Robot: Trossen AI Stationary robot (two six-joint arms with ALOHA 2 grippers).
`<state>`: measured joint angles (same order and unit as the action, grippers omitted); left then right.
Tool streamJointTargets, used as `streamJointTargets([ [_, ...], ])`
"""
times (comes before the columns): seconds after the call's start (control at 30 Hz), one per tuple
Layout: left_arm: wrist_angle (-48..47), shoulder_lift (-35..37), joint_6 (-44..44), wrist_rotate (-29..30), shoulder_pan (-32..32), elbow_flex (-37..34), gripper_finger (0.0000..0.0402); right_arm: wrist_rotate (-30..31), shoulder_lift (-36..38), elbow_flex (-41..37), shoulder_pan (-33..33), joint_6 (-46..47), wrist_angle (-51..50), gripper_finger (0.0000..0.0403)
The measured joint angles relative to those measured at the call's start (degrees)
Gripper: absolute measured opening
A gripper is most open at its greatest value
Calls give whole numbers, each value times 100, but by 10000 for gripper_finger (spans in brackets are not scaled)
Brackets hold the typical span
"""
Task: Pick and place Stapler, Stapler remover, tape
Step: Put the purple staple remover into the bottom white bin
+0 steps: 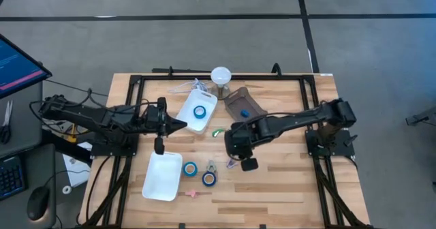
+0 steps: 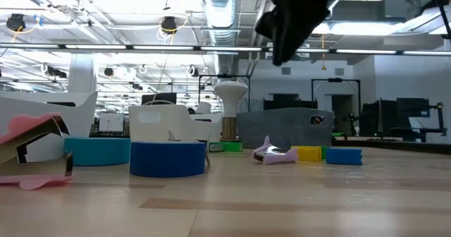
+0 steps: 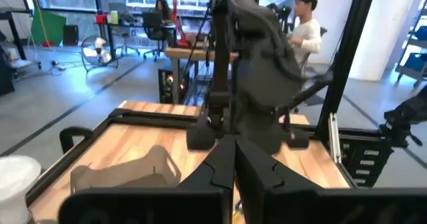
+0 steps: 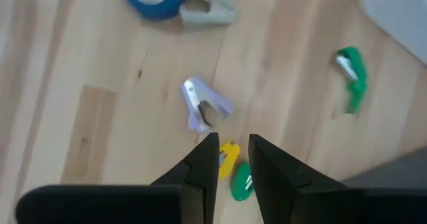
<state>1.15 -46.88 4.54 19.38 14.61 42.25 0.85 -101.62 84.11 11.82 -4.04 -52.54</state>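
**A:** Where's the tape?

**B:** Two rolls lie just beside the empty tray, on the right arm's side. A grey remover lies by them.

**A:** And the right gripper?

**B:** It's past those rolls, raised over a purple remover. Its fingers are a little apart and hold nothing.

**A:** Farther back?

**B:** A green stapler, then a second tray beyond the empty tray, with a third roll inside. The left gripper hangs at that second tray's near edge, fingers pressed together, holding nothing.
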Motion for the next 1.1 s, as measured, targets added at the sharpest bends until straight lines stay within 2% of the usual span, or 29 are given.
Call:
streamJointTargets([
  [0.33,-24,38,22,26,-4,-5,3,-252,-626,1,178,-992,508,75],
  [0.53,-11,38,258,28,-4,-5,3,-209,-1051,-2,104,-879,518,75],
  [0.7,-11,38,343,28,16,-5,3,194,-1261,16,-5,-371,562,77],
  [0.9,-7,36,345,31,16,-8,3,204,-1307,23,-118,-521,523,103],
  [1.1,-7,36,345,31,15,-8,3,176,-1307,23,-102,-852,512,149],
])
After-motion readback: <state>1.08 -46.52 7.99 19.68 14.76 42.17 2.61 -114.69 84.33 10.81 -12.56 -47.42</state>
